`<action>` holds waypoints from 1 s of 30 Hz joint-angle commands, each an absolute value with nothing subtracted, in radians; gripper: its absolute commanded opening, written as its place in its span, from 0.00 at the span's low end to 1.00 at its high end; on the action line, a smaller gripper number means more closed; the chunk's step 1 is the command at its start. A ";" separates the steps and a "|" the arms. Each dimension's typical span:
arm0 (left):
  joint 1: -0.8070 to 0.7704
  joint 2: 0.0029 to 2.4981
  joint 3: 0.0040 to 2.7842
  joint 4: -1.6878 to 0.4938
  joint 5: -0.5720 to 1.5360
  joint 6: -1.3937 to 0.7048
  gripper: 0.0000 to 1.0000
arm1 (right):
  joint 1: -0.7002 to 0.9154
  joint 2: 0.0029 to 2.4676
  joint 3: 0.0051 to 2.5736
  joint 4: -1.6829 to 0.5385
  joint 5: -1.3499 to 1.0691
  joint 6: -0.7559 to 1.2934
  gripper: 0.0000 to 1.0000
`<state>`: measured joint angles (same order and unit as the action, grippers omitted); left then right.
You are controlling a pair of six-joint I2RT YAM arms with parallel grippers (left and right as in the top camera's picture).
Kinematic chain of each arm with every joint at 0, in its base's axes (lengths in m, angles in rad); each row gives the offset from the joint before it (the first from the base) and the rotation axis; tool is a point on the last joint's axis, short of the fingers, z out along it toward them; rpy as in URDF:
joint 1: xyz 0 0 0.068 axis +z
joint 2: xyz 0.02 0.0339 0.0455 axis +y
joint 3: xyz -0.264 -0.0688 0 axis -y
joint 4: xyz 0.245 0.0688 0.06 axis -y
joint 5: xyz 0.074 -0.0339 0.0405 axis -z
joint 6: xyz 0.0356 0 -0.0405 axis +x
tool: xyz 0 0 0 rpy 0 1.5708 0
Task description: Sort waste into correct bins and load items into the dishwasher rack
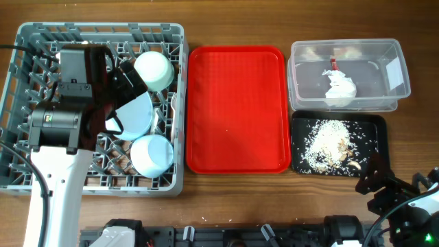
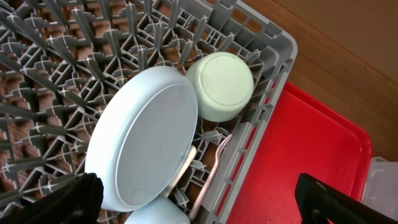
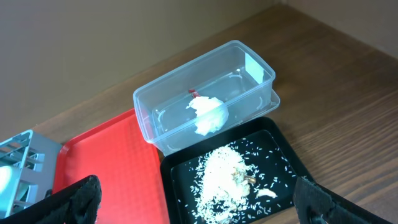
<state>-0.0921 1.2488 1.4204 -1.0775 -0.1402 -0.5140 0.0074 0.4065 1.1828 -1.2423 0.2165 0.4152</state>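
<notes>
Dishes fill the grey rack (image 1: 20,41) overhead: green bowl (image 1: 153,70), blue plate (image 1: 134,113), small blue bowl (image 1: 151,154). Left wrist: left fingers (image 2: 68,202) spread wide, empty, above the plate. Right wrist: right fingers (image 3: 74,199) wide, empty; napkin (image 3: 208,115) in clear tub (image 3: 249,62), rice (image 3: 221,177) on black tray (image 3: 292,162).

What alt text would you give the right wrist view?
A clear tub holds a crumpled white napkin and a red wrapper. Nearer the camera, a black tray holds rice scraps, with a red tray beside it.

left arm (image 1: 55,185): white link, black housings, cable; right claw (image 1: 371,177) black.
</notes>
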 commanded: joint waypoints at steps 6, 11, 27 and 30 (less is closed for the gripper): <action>-0.088 1.232 1.427 -1.075 -0.131 -0.513 1.00 | 0.008 0.398 1.168 -1.222 0.208 0.429 1.00; -0.088 1.232 1.427 -1.075 -0.131 -0.513 1.00 | 0.072 0.205 0.914 -0.628 0.208 0.258 1.00; -0.088 1.232 1.427 -1.075 -0.131 -0.513 1.00 | 0.112 0.004 0.019 0.299 0.020 0.158 1.00; -0.088 1.232 1.427 -1.075 -0.131 -0.513 1.00 | 0.112 0.004 0.005 0.214 0.019 0.129 1.00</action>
